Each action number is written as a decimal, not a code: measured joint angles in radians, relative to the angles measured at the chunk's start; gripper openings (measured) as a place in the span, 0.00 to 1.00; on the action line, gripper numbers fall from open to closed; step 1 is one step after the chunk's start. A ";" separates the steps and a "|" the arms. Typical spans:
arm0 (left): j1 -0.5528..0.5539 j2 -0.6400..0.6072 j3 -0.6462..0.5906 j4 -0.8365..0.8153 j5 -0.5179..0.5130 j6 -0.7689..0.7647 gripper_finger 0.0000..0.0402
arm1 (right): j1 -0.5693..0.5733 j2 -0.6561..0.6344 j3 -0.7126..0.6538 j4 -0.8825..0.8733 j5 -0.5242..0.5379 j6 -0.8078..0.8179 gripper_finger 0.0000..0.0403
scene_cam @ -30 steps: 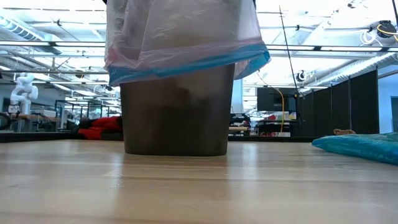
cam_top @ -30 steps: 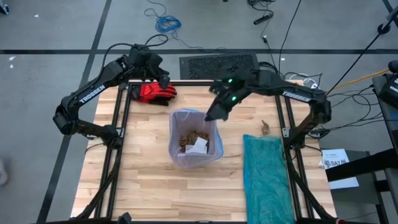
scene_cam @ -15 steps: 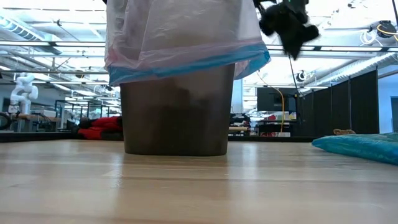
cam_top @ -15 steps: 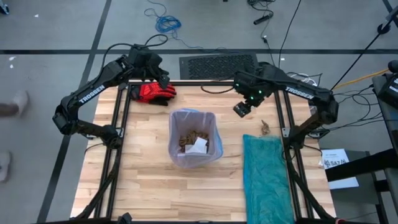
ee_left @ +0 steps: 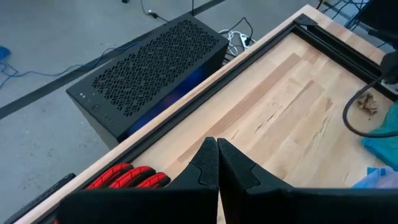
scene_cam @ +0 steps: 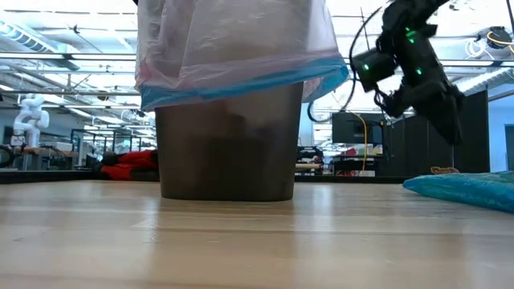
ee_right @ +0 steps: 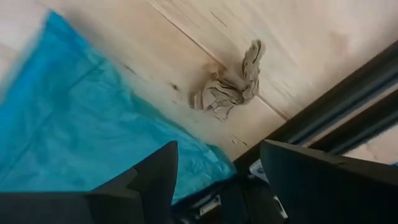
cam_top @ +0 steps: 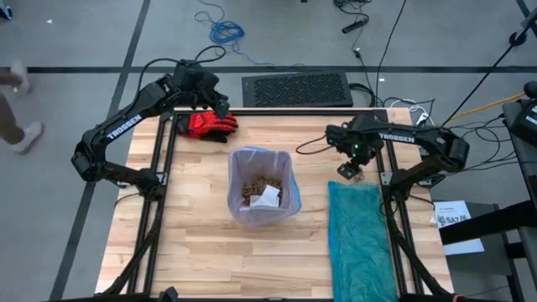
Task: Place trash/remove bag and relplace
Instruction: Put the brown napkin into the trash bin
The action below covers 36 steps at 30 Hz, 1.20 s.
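Trash lump [ee_right: 229, 87] on table, beyond spread right fingers [ee_right: 152, 174].

Both arms are dark, nearly black, built of slim links between chunky rounded joints, and each carries white TROSSEN lettering along one link, with black cables looping beside the joints. The right arm shows small green indicator lights near its wrist, and its tool [ee_right: 214, 180] ends in two broad, matte black fingers [ee_right: 149, 177] with angular faceted edges. The left tool [ee_left: 217, 163] has the same matte black fingers [ee_left: 202, 168], tapering to points above a wide black block.
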 joint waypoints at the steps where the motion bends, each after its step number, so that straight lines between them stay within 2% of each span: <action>1: 0.000 0.000 0.000 -0.002 0.000 0.000 0.00 | 0.000 -0.007 -0.024 0.015 0.000 0.008 0.55; 7: 0.000 0.000 0.000 -0.006 -0.002 -0.027 0.00 | -0.006 -0.012 -0.149 0.081 0.001 0.024 0.54; 11: 0.000 0.000 0.000 -0.006 -0.007 -0.027 0.00 | -0.006 -0.012 -0.213 0.190 -0.004 0.065 0.54; 22: 0.000 0.000 0.000 -0.005 -0.008 -0.026 0.00 | -0.008 -0.002 -0.302 0.485 -0.002 0.246 0.52; 26: 0.000 0.000 0.000 -0.005 -0.008 -0.020 0.00 | -0.011 0.016 -0.316 0.521 0.003 0.302 0.42; 32: 0.000 0.000 0.000 -0.005 -0.008 -0.017 0.00 | -0.008 0.016 -0.286 0.524 0.032 0.290 0.07; 34: 0.000 0.000 0.000 -0.005 -0.008 -0.013 0.00 | -0.002 0.012 -0.251 0.508 0.055 0.239 0.03; 36: 0.000 0.000 0.000 -0.005 -0.010 0.006 0.00 | -0.001 -0.012 -0.197 0.471 0.032 0.199 0.03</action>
